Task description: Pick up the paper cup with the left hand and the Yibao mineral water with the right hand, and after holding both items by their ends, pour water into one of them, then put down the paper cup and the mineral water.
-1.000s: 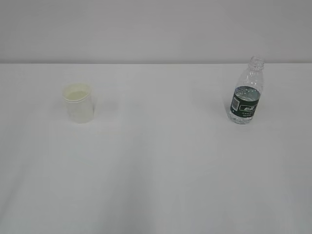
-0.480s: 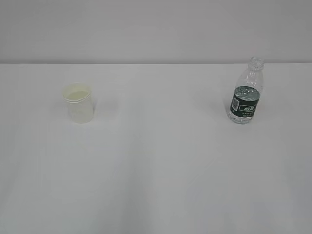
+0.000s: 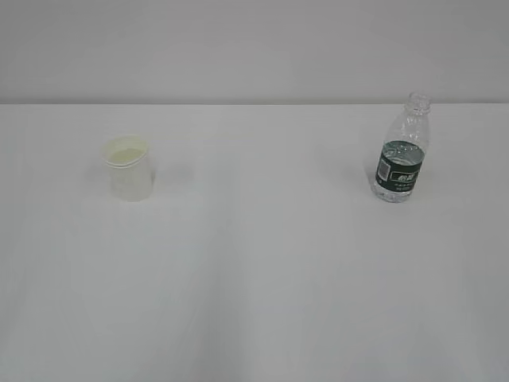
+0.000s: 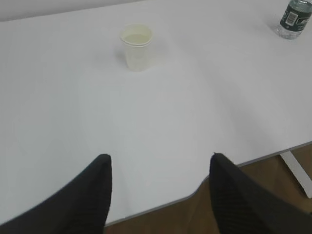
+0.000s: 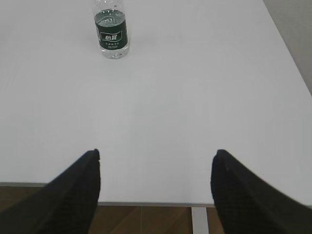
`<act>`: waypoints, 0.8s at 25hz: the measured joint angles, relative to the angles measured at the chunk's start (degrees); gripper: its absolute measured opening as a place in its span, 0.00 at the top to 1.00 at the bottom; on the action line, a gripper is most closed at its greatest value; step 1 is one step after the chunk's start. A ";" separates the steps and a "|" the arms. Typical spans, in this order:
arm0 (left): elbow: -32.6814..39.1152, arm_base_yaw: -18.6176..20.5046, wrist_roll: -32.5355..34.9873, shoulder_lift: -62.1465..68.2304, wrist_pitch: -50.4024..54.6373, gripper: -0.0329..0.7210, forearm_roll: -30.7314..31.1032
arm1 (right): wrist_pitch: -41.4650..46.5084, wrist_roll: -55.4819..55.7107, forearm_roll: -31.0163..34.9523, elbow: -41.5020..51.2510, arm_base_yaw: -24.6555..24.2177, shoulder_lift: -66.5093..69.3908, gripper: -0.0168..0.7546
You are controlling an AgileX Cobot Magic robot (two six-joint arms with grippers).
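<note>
Left wrist view: nearest the lens, the left gripper (image 4: 158, 168) stands with its jaws well apart and nothing between them, hanging over the near edge of the white table (image 4: 161, 131); well ahead of it and slightly to its left stands the paper cup (image 4: 137, 47), upright, with the bottle far off to its right. In the right wrist view the right gripper (image 5: 156, 165) is likewise spread wide and empty at the table's near edge, and the Yibao mineral water (image 5: 111, 30) stands upright well ahead, left of its centreline. The risks look like these: the cup is light and thin, so a hard squeeze could crush it or a glancing finger could tip it; the bottle has no cap, so a knock on approach would likely spill water. Count: 1 cup, 1 bottle, 2 grippers, 1 table.
</note>
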 joint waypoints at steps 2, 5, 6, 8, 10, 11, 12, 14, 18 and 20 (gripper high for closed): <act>1.26 0.00 -0.08 0.00 0.00 0.36 0.00 | 0.00 0.00 0.00 0.00 0.00 0.00 0.28; 4.17 0.00 -0.22 0.00 -0.11 0.36 -0.17 | 0.00 0.00 0.00 0.00 0.00 0.00 0.28; 4.99 0.00 -0.31 0.00 -0.22 0.36 -0.22 | 0.00 0.00 0.00 0.00 0.00 0.00 0.28; 5.99 0.00 -0.31 0.00 -0.59 0.36 -0.31 | 0.00 0.00 0.00 0.00 0.00 0.00 0.28; 6.85 0.00 -0.31 0.00 -0.97 0.36 -0.36 | 0.00 0.00 0.00 0.00 0.00 0.00 0.28; 7.28 0.00 -0.35 0.00 -1.20 0.36 -0.36 | 0.00 0.00 0.00 0.00 0.00 0.00 0.28; 7.78 0.00 -0.35 0.00 -1.35 0.36 -0.36 | 0.00 0.00 0.00 0.00 0.00 0.00 0.28; 8.36 0.00 -0.57 0.00 -1.44 0.36 -0.36 | 0.00 0.00 0.00 0.00 0.00 0.00 0.28; 8.60 0.00 -0.70 0.00 -1.31 0.36 -0.25 | 0.00 0.00 0.00 0.00 0.00 0.00 0.28; 9.28 0.00 -0.70 -0.13 -0.43 0.36 0.26 | 0.00 0.00 0.00 0.00 0.00 0.00 0.28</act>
